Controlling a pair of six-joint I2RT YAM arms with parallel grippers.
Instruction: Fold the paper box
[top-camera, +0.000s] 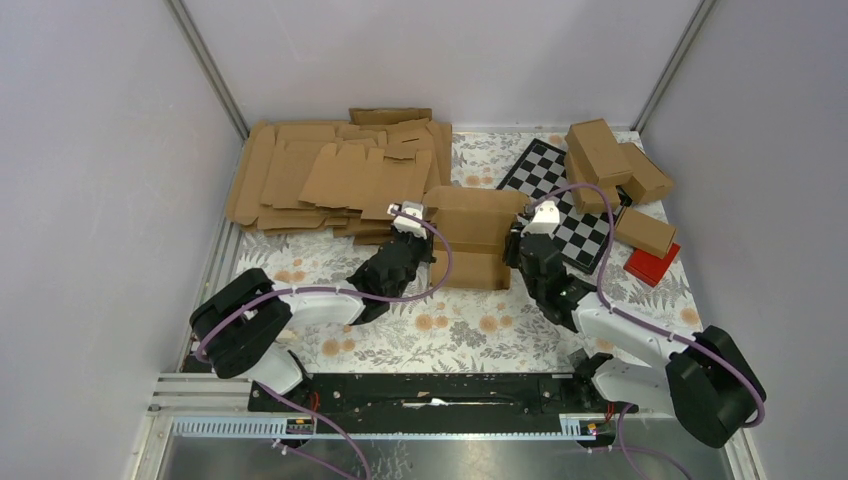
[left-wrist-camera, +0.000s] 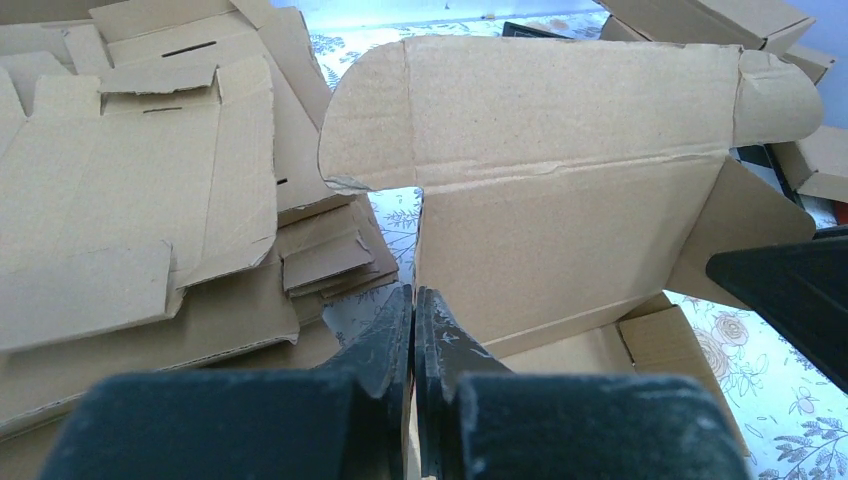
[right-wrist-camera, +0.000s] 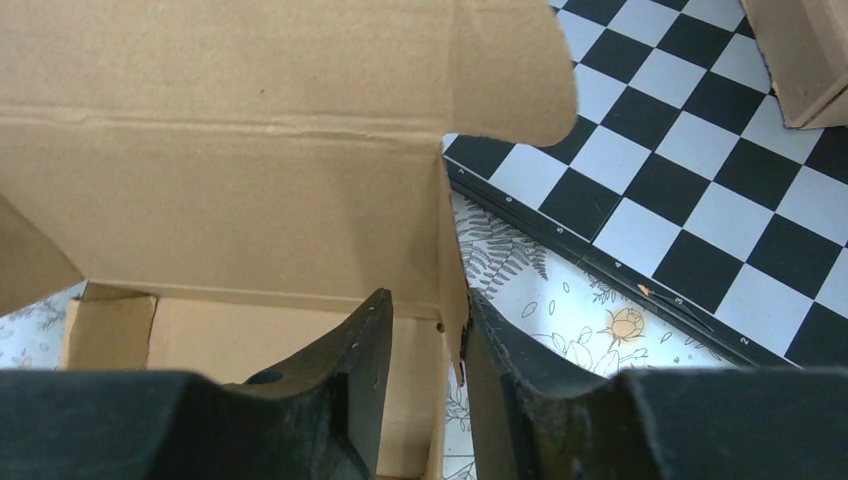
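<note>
Plainly mid-fold: the half-raised brown cardboard paper box (top-camera: 478, 212) sits centre-table between the arms, its lid flap standing up. The left gripper (left-wrist-camera: 413, 322) is pinched tight on its left end wall; the right gripper (right-wrist-camera: 428, 308) is slightly parted astride the right end wall, not clamping. Next, I'd judge, the end flaps need tucking in and the lid closing. Underneath lies a flower-printed cloth (top-camera: 450, 335), with a heap of flat brown blanks (top-camera: 320, 175) behind and pale grey walls (top-camera: 100, 150) around.

The plain brown cardboard paper box (left-wrist-camera: 560, 160) is matt and finely grained, its creases slightly frayed. The black plastic fingers (left-wrist-camera: 385, 345) of the left gripper (left-wrist-camera: 413, 300) look dull and scuffed grey. The flower-printed bench (top-camera: 450, 330) covering is matt; the black-and-white chequered board (right-wrist-camera: 690, 150) is smooth.
</note>
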